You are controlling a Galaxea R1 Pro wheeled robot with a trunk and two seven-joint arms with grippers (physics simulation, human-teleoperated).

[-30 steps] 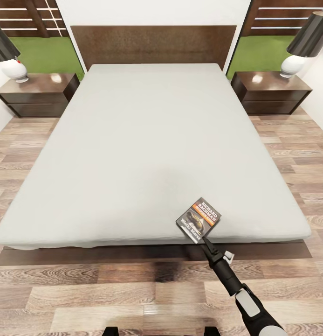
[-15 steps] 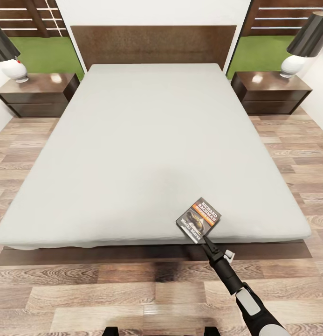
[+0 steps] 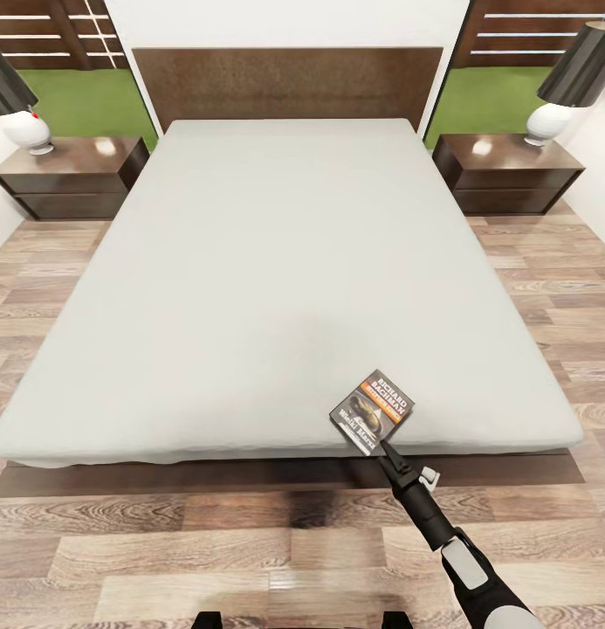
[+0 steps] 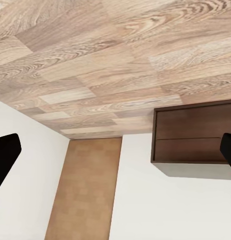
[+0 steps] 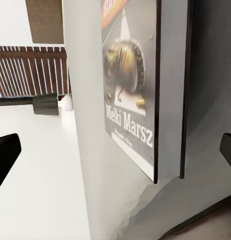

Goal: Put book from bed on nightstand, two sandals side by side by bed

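From the head view, the bed (image 3: 276, 262) lies square ahead, a nightstand (image 3: 75, 175) on either side of its headboard. The book (image 3: 372, 411) rests face up on the mattress near the foot edge. The right tool (image 3: 382, 447) reaches its corner; whether it grips I cannot tell from here.

The left wrist view shows plank floor (image 4: 95, 60) and a brown cabinet (image 4: 193, 135), the left tool's fingers (image 4: 5, 155) spread wide.

In the right wrist view the book (image 5: 133, 85) sits between dark fingertips (image 5: 5, 155) standing wide apart.
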